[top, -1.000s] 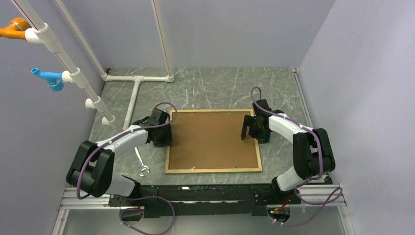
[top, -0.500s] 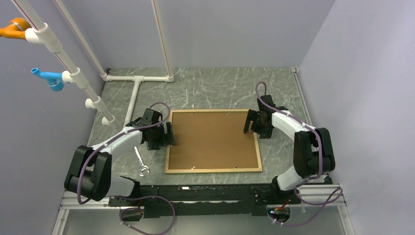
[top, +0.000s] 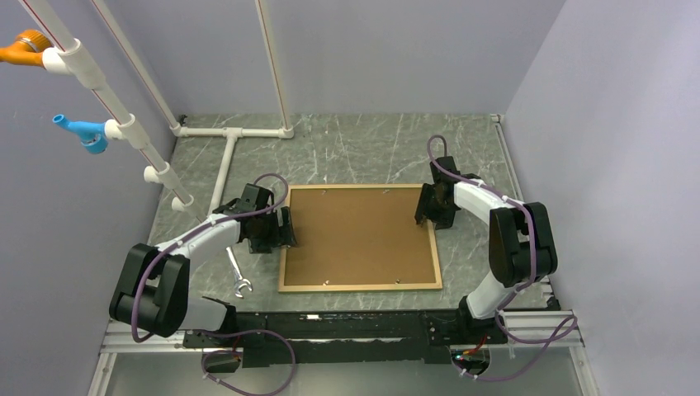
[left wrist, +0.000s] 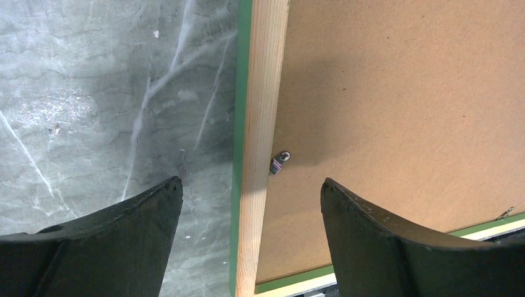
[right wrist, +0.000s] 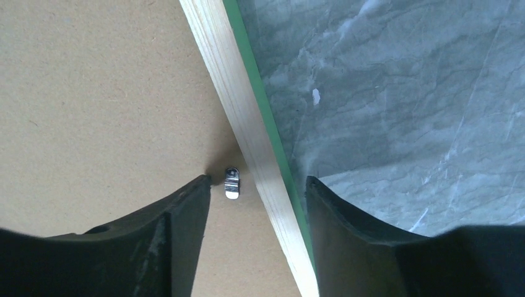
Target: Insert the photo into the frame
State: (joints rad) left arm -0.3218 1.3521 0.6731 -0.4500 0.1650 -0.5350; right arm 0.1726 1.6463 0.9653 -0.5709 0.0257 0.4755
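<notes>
The frame [top: 360, 287] lies flat on the table with its light tan wood face up and a green outer side. A plain brown backing board [top: 361, 234] fills it. The photo is hidden. My left gripper [top: 285, 229] is open and straddles the frame's left border [left wrist: 263, 124]. One finger is over the table and the other over the board, near a small metal clip [left wrist: 280, 162]. My right gripper [top: 427, 213] is open and straddles the right border [right wrist: 229, 80], with a metal clip [right wrist: 231, 182] between its fingers. Both grippers, left [left wrist: 251, 181] and right [right wrist: 257, 179], hold nothing.
A small wrench [top: 238, 275] lies on the table left of the frame's near corner. White PVC pipes [top: 223, 169] lie at the back left and rise up the left wall, with a blue fitting [top: 82, 132] and an orange one [top: 25, 45]. The table is grey marble.
My right gripper has moved slightly along the frame's right border. My left gripper has shifted slightly along the left border.
</notes>
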